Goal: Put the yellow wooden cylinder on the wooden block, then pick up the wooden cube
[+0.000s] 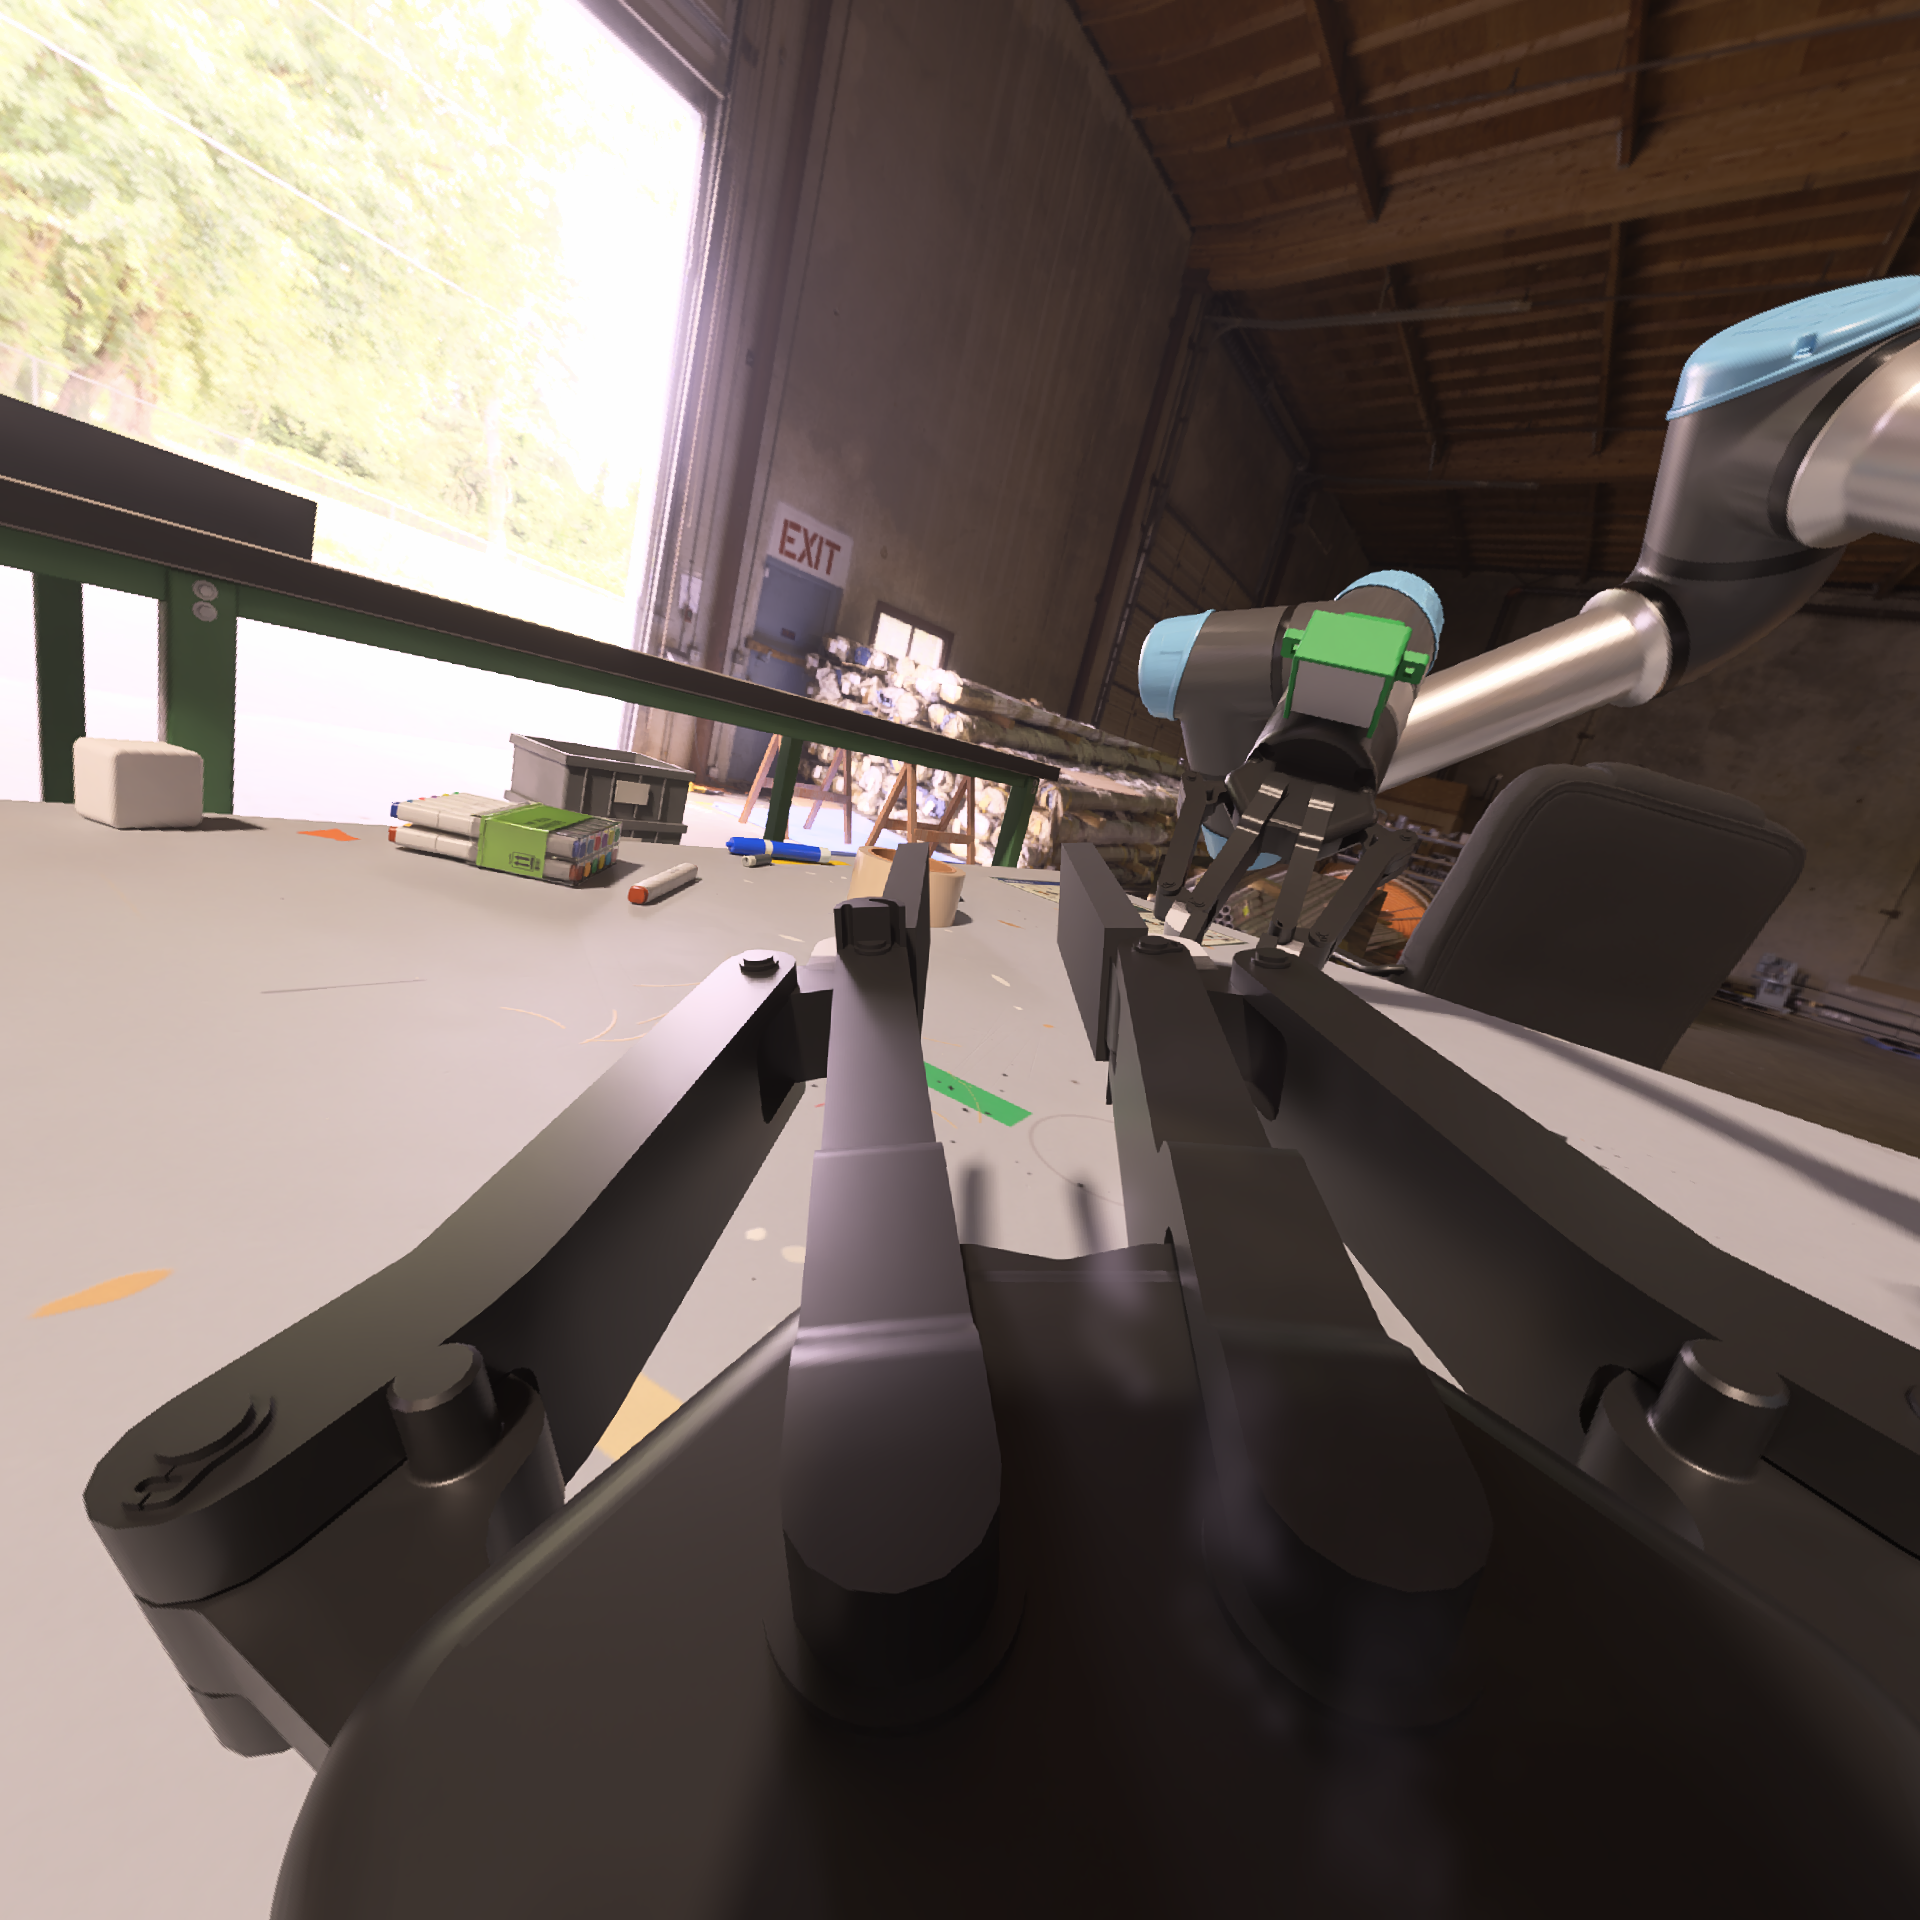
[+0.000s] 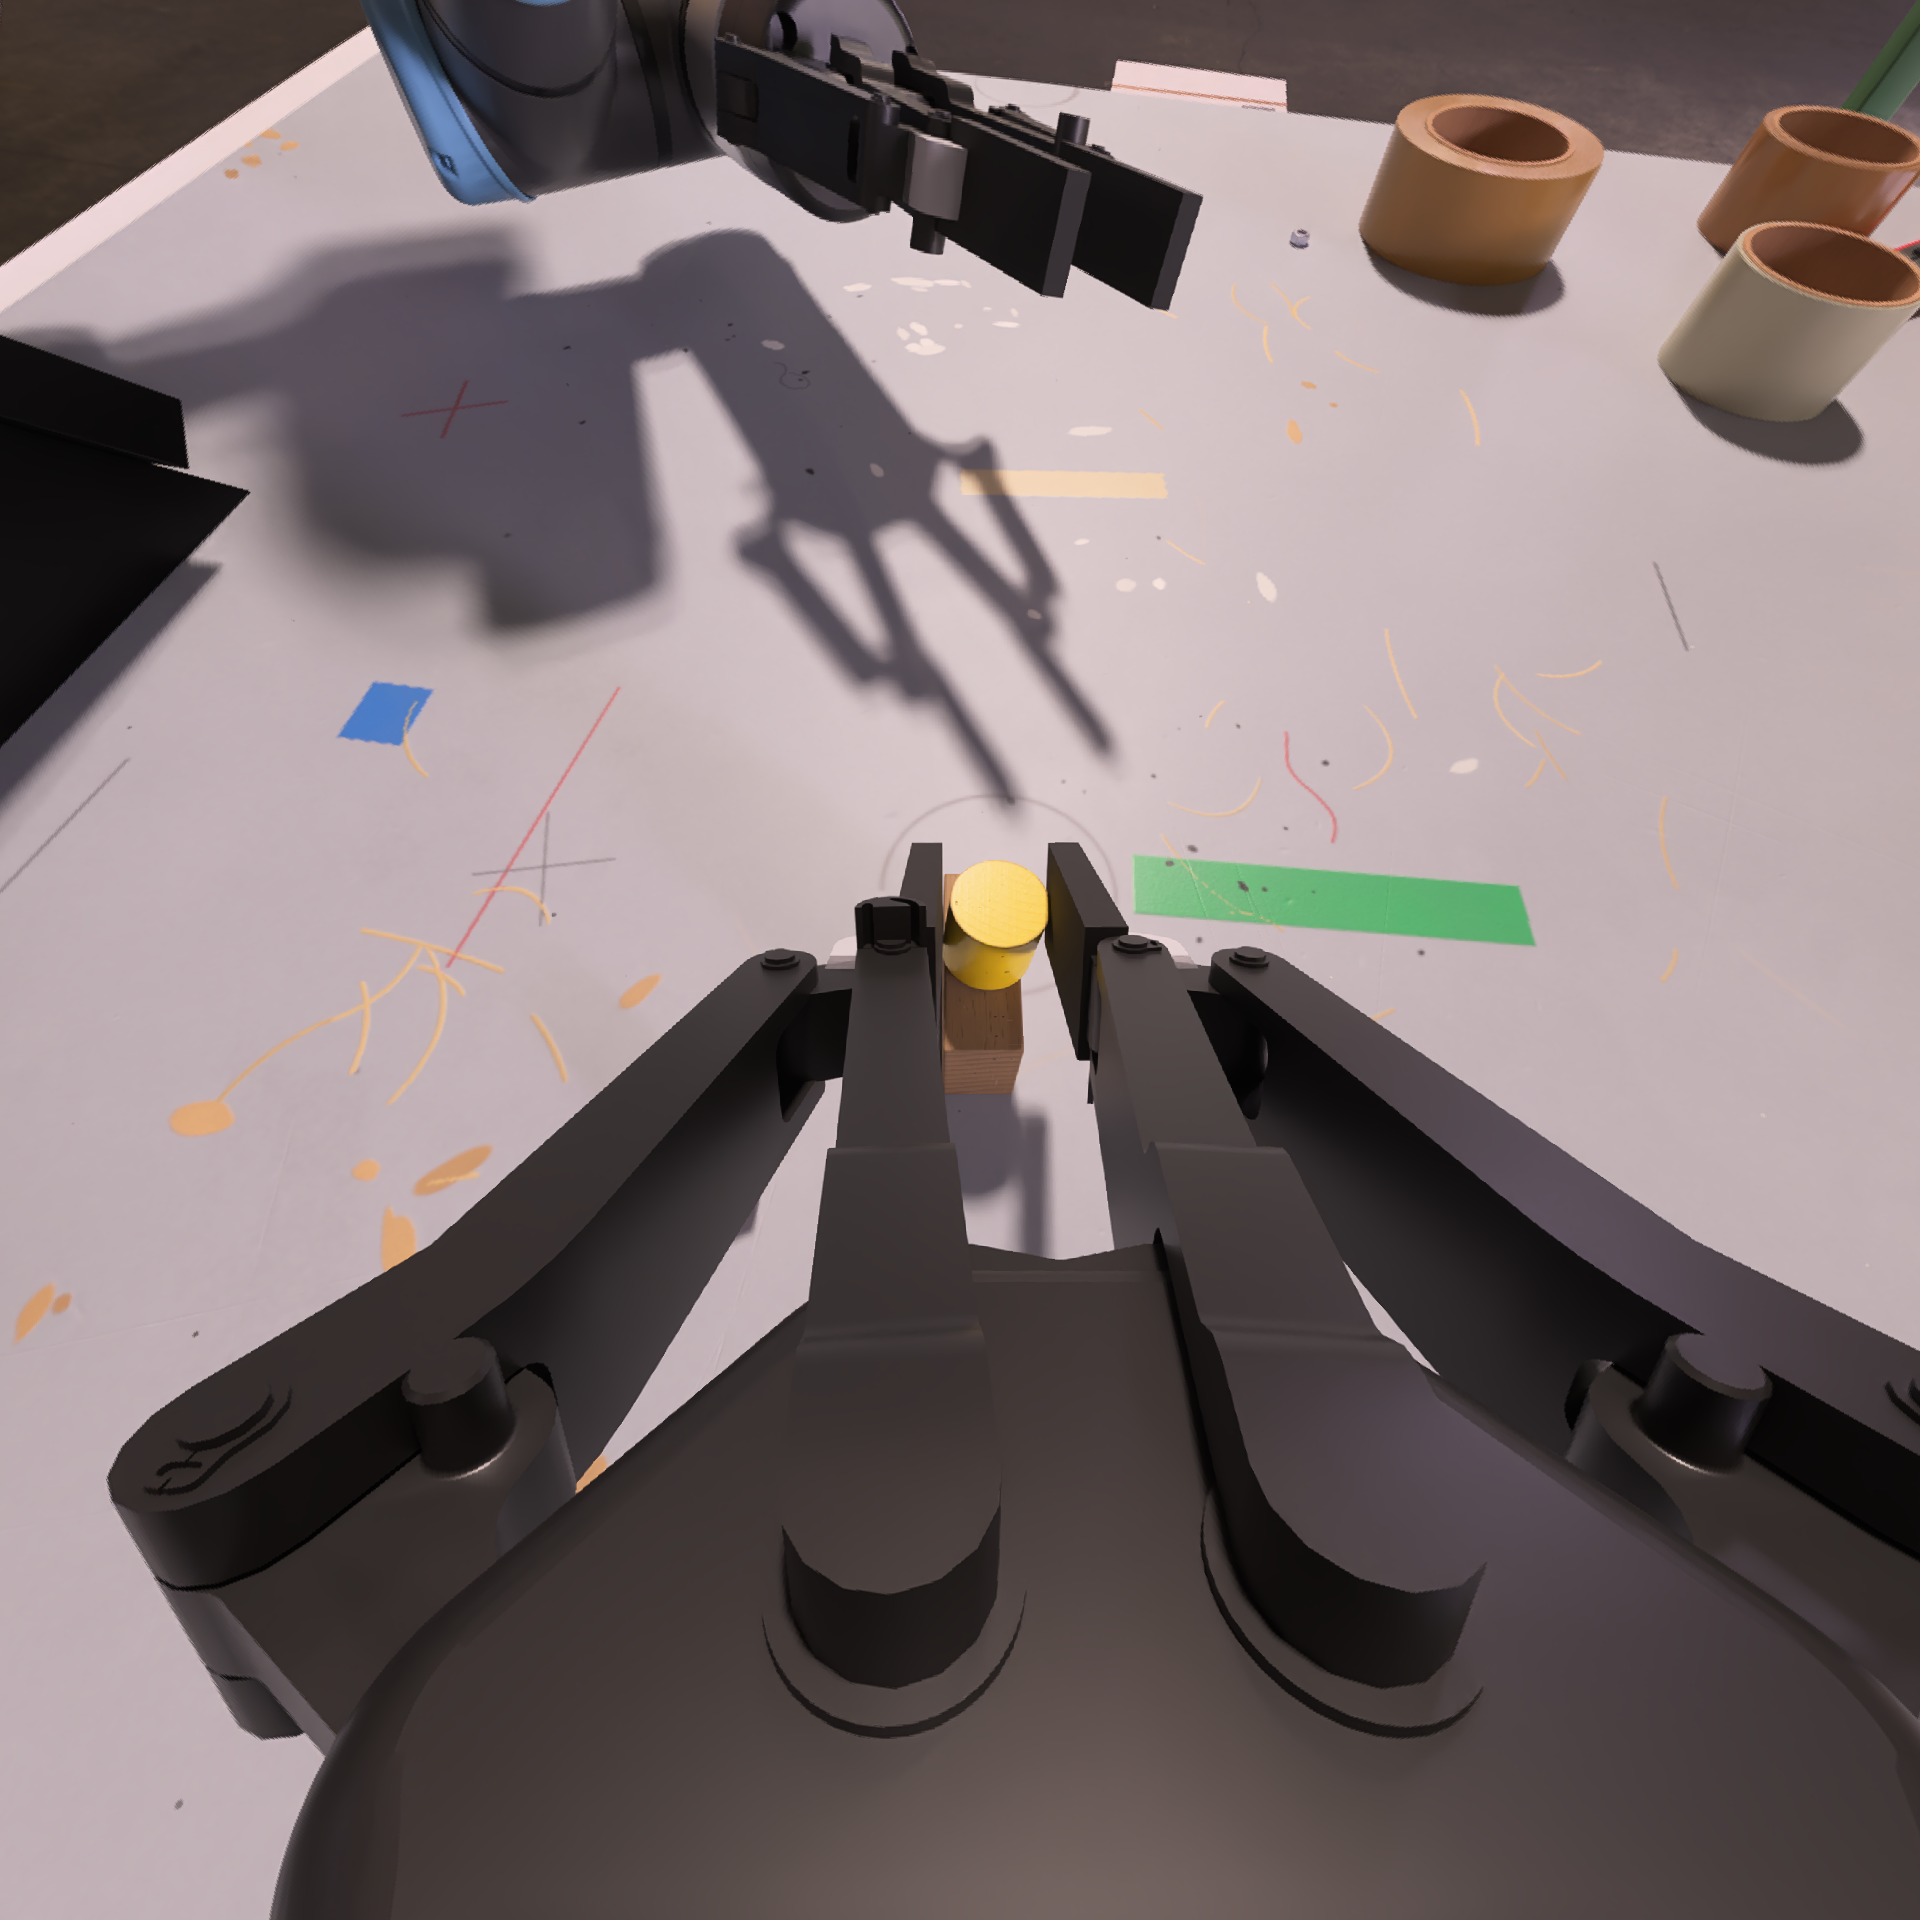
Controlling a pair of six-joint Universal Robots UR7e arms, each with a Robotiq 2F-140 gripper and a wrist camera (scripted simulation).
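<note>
Leftmost in the left wrist view, a white block (image 1: 137, 781) sits on the table (image 1: 312, 1091), then a marker pack (image 1: 509, 837) with a green printed sleeve (writing too small to read). The left tool (image 1: 992, 904) hangs part open, empty. Under the right tool (image 2: 995, 914), the yellow wooden cylinder (image 2: 994, 923) rests on the wooden block (image 2: 982, 1044); its fingers (image 2: 1075, 904) flank the cylinder with gaps showing.
</note>
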